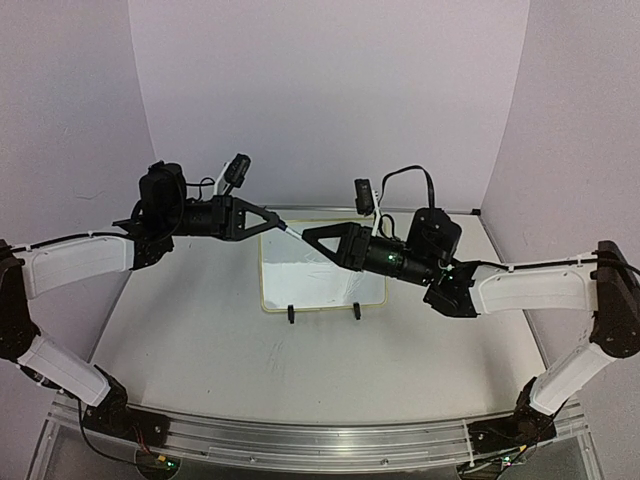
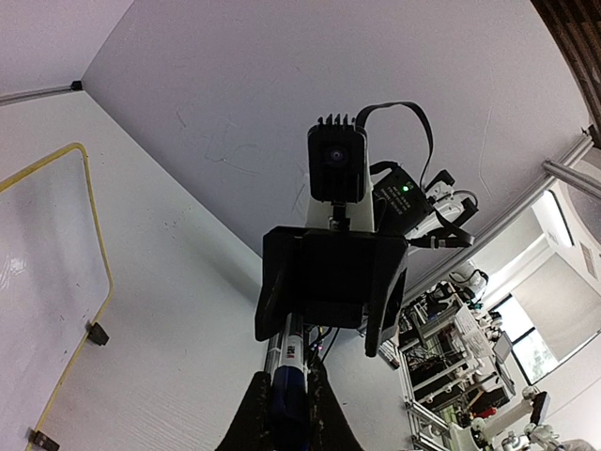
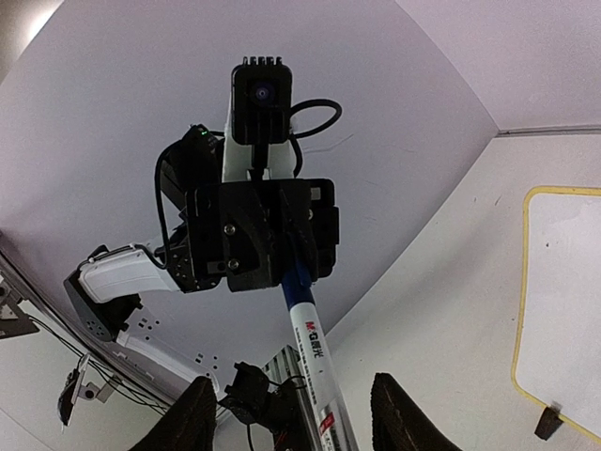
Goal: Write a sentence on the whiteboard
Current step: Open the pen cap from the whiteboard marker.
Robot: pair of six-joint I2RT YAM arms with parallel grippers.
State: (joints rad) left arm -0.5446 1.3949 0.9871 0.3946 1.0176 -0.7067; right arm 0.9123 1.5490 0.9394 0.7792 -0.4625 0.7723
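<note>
- Top view: the marker point(image 1: 291, 230) bridges my two arms, long axis running left to right. The left end effector point(image 1: 277, 223) grips one end and the right end effector point(image 1: 306, 237) meets the other. The whiteboard point(image 1: 330, 285) sits on the worktop point(image 1: 200, 330) beneath both tips, about equally near each.
- Left wrist: left fingers point(image 2: 258, 413) are clenched on the marker's blue end. The whiteboard is off to the left, yellow-rimmed, with no writing visible.
- Right wrist: right fingers point(image 3: 192, 418) are spread and released, straddling the white barrel. The whiteboard is at the right and looks blank.

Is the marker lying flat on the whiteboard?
No, the left fingers hold the marker by its blue end, pointing at the other arm.
</note>
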